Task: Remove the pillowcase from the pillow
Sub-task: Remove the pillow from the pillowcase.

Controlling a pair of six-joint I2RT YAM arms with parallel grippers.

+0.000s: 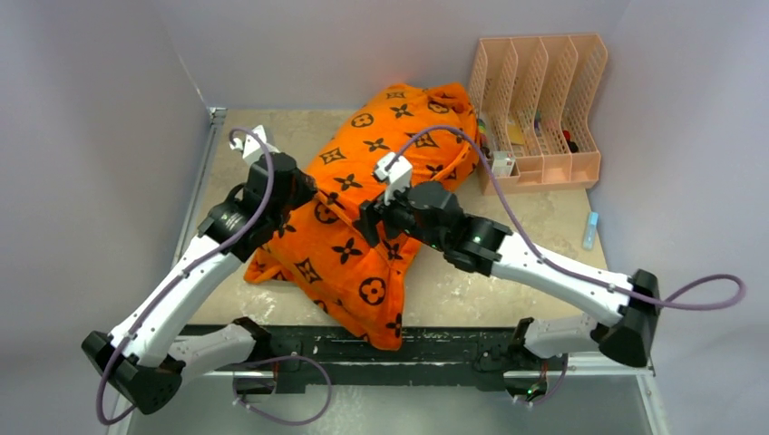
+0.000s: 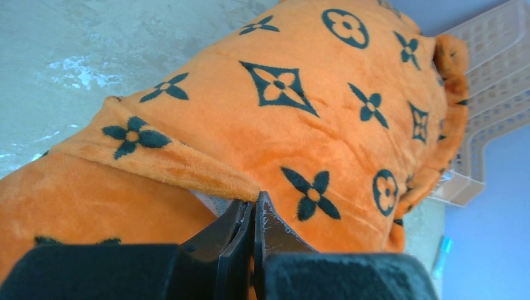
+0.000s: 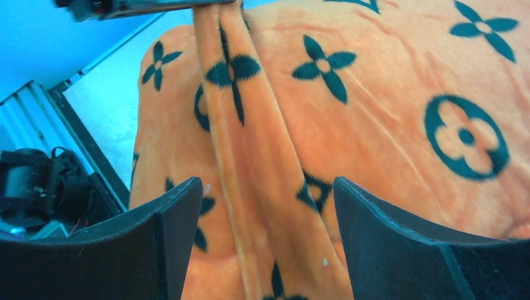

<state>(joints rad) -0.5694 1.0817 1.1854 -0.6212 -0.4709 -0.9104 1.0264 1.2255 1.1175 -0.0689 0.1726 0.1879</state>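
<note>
The orange pillowcase (image 1: 363, 172) with black motifs lies diagonally across the table, its near corner hanging over the front edge. The pillow is hidden inside it; only a pale strip (image 2: 206, 200) shows under a fold. My left gripper (image 1: 308, 201) (image 2: 255, 203) is shut on the edge of a pillowcase (image 2: 312, 94) fold on the left flank. A taut ridge of the pillowcase (image 3: 250, 144) runs from that grip towards the right wrist camera. My right gripper (image 1: 376, 222) (image 3: 267, 181) stands open astride this ridge, with its fingers apart on either side.
A peach mesh file organizer (image 1: 540, 109) (image 2: 494, 75) stands at the back right, touching the pillowcase's far end. A small pale-blue tube (image 1: 590, 231) lies near the right edge of the table (image 1: 508, 272). Grey walls close in the left, back and right.
</note>
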